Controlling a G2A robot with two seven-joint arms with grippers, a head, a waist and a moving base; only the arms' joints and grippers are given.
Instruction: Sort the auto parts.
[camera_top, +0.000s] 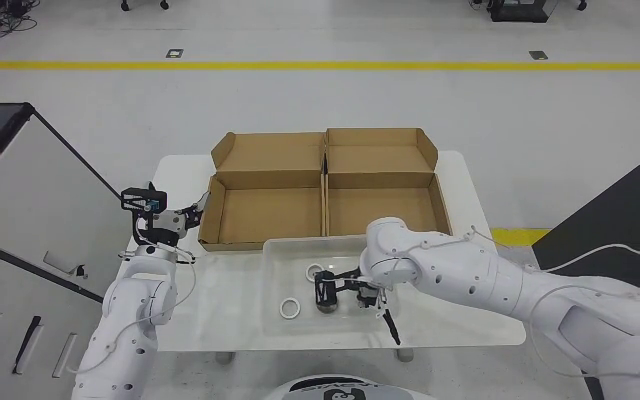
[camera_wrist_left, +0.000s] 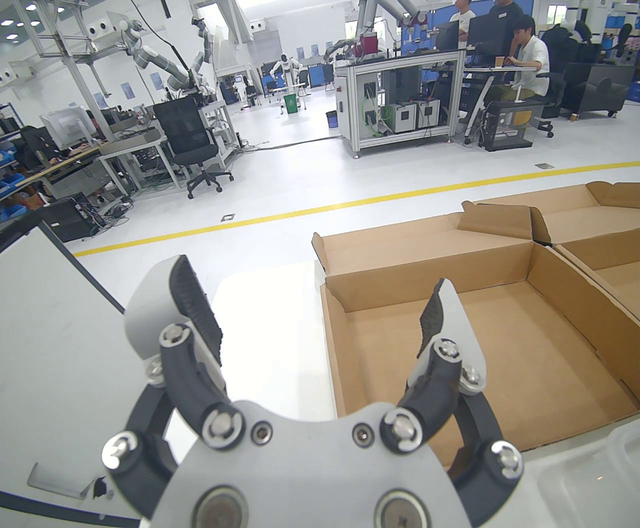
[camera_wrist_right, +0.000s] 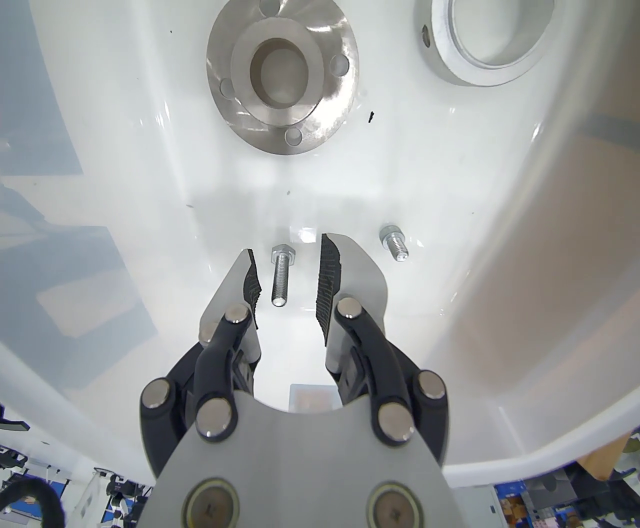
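Right wrist view, lower centre: right gripper (camera_wrist_right: 288, 245) down inside white plastic tray (camera_wrist_right: 505, 240). Jaws narrowly parted, one on each side of a long hex bolt (camera_wrist_right: 280, 277) lying flat on the tray floor. Gap visible on both sides of the bolt, no contact with the pads (camera_wrist_right: 327, 270).

Just right of that: short bolt (camera_wrist_right: 394, 243), also lying down. Upper centre: steel flange (camera_wrist_right: 282, 75) with bolt holes, flat on the floor. Upper right corner: metal ring (camera_wrist_right: 492, 45), apart from the flange.

Top view: tray at lower centre of table (camera_top: 470, 190), just in front of two open cardboard boxes set side by side, left-hand box (camera_top: 265, 215) and right-hand box (camera_top: 385, 210).

Left wrist view, centre: left gripper (camera_wrist_left: 310, 277) beside the left-hand box's outer wall. Jaws wide, holding nothing.
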